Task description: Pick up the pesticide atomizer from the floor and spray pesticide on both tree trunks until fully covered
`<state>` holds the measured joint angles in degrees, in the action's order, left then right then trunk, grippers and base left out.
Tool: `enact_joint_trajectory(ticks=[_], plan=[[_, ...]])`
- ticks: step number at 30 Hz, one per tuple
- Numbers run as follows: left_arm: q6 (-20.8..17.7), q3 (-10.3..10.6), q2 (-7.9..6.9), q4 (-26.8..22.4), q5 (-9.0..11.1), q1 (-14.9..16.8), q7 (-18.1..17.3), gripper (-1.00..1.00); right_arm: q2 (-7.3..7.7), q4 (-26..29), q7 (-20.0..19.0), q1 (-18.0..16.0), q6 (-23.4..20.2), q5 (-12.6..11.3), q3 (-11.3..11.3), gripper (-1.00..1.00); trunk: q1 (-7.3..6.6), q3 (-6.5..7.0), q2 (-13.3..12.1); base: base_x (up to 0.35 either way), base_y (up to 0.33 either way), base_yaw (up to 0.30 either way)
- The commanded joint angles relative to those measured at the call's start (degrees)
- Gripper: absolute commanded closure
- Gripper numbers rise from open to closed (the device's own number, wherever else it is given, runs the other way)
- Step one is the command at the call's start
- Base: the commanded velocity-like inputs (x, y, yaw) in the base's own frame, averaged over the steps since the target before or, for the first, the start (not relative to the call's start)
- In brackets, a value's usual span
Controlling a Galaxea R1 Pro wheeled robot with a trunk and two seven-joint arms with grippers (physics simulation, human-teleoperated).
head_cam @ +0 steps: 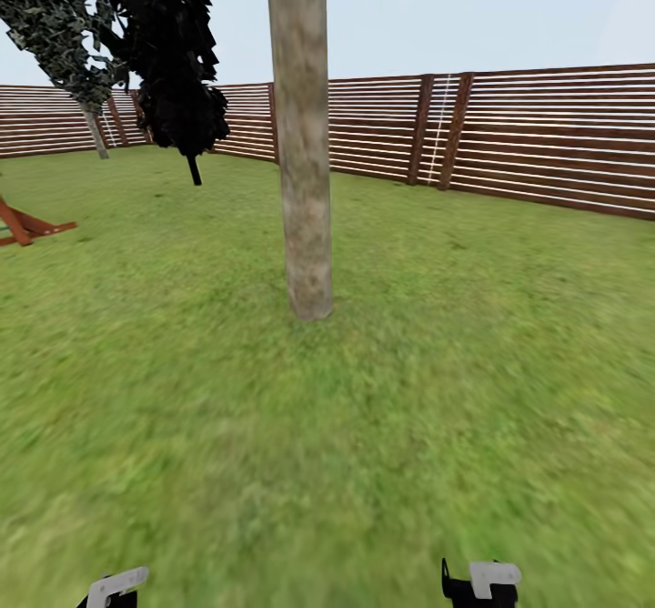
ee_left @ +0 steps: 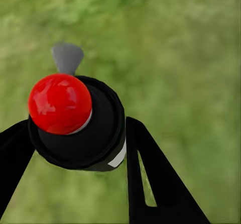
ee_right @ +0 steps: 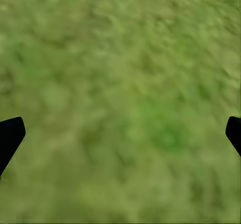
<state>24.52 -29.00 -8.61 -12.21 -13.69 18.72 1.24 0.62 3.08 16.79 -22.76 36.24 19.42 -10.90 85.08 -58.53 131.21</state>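
mottled grey-tan tree trunk point(head_cam: 300, 135), green grass point(head_cam: 455, 362), brown slatted fence point(head_cam: 546, 135), red-topped black atomizer point(ee_left: 75, 123)

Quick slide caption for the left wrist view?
Left gripper shut on the red-capped pesticide atomizer above blurry grass.

I'm looking over a wide green lawn point(head_cam: 364, 426) with the tree trunk point(head_cam: 302, 135) dead ahead, a thick mottled grey-tan column standing upright, well beyond both sets of jaws and roughly between them. Left gripper point(head_cam: 114, 587) and right gripper point(head_cam: 482, 582) just peek in at the bottom edge, too little showing to judge how their jaws stand. A brown slatted fence point(head_cam: 546, 135) rings the back. Dark foliage point(head_cam: 173, 53) hangs far out past my left jaws.
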Motion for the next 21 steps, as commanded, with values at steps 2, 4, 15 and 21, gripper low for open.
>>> enact_joint_trajectory(ticks=[2, 4, 15, 21], plan=[[0.00, -0.01, 0.00, -0.01, 0.02, 0.00, -0.01, 1.00, 0.00, 0.00, 0.00, 0.00, -0.02, 0.00, 0.00, -1.00, 0.00, 0.00, 0.00, 0.338, 0.000, 0.000], [0.00, -0.01, 0.00, -0.01, -0.01, 0.00, -0.01, 1.00, 0.00, 0.00, 0.00, 0.00, -0.01, 0.00, 0.00, -1.00, 0.00, 0.00, 0.00, 0.338, 0.000, 0.000], [0.00, 0.01, 0.00, -0.01, 0.00, 0.00, -0.01, 1.00, 0.00, 0.00, 0.00, 0.00, -0.02, 0.00, 0.00, -1.00, 0.00, 0.00, 0.00, 0.338, 0.000, 0.000], [0.00, 0.00, 0.00, -0.01, 0.07, 0.00, -0.01, 1.00, 0.00, 0.00, 0.00, 0.00, -0.01, 0.00, 0.00, -1.00, 0.00, 0.00, 0.00, 0.338, 0.000, 0.000]])
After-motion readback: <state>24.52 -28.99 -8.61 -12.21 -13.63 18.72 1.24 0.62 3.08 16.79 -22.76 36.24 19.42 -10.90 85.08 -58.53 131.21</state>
